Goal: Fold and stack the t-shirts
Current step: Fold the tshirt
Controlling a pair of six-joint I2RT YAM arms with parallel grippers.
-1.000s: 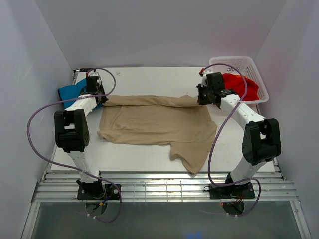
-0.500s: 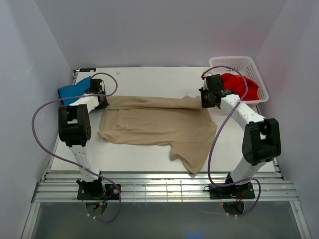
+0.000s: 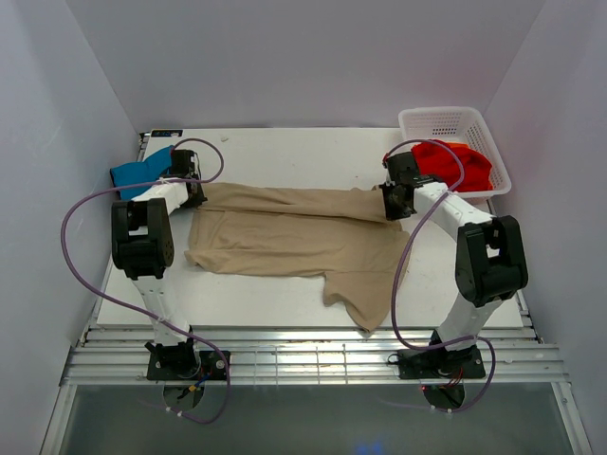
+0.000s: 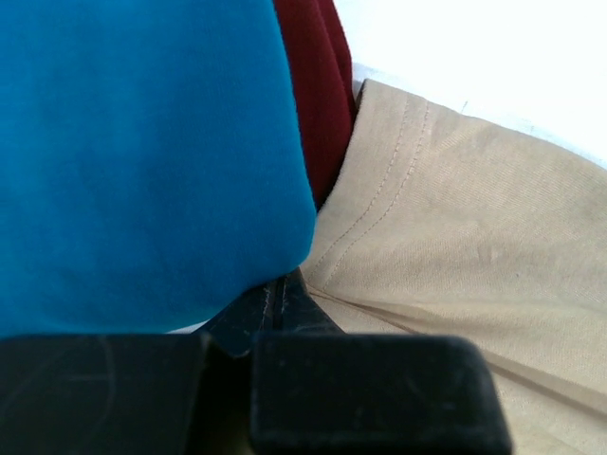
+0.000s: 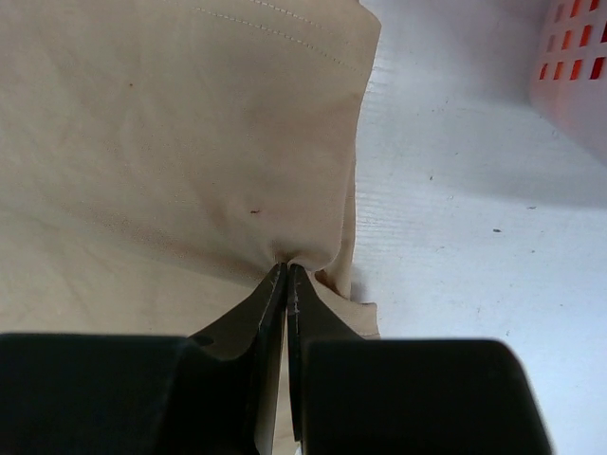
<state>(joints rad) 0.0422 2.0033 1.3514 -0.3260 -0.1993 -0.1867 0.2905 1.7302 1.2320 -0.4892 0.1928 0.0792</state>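
Your tan t-shirt [image 3: 294, 237] lies spread across the middle of the table [image 3: 285, 152], its far edge doubled over into a band running from 9 to 3 o'clock. Each end of that band is in a grip. The right gripper [image 5: 286, 270], at 3 o'clock, has its jaws pressed together on a small pucker of tan cloth right beside the hem. The left gripper [image 4: 280, 299], at 9 o'clock, is pressed together too, and creases in the tan cloth run out from its tip, so it looks to be pinching that shirt.

Watch the left side first. The teal t-shirt [image 4: 142, 152] at 10 o'clock bulges over the left fingertips, with the dark red t-shirt [image 4: 318, 85] just behind it (the bite itself is partly hidden). If either is caught, you will likely drag that pile along when you pull toward 6 o'clock.

The right pinch holds little cloth; a sharp tug could slip it out and drop that corner. Uneven travel between the arms would skew the fold. One sleeve trails toward 5 o'clock and may bunch under the layers. The bright red t-shirt [image 3: 455, 163] waits in the basket [image 3: 446, 118] at 2 o'clock.
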